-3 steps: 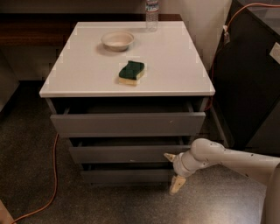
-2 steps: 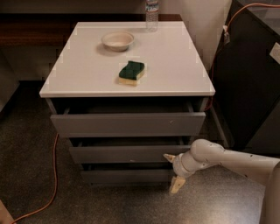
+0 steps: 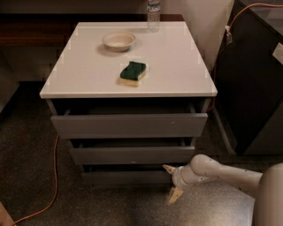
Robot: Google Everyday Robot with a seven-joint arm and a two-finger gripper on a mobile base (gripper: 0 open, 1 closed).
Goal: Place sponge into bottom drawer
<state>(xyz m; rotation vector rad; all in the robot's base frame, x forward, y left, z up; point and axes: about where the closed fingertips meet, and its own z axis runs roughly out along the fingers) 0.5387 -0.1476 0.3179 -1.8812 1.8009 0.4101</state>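
Observation:
The sponge [image 3: 133,73], dark green over pale yellow foam, lies flat near the middle of the white cabinet top [image 3: 185,66]. The bottom drawer [image 3: 126,177], the lowest of three grey fronts, stands slightly pulled out at floor level. My gripper [image 3: 171,182] is low at the right end of the bottom drawer's front, open and empty, one fingertip [image 3: 168,168] close to the drawer front and the other [image 3: 174,196] hanging down toward the floor. My white arm [image 3: 221,172] reaches in from the right.
A round cream bowl [image 3: 118,40] and a clear water bottle [image 3: 153,11] stand at the back of the top. An orange cable [image 3: 52,181] lies on the floor to the left. A dark cabinet [image 3: 254,84] stands to the right.

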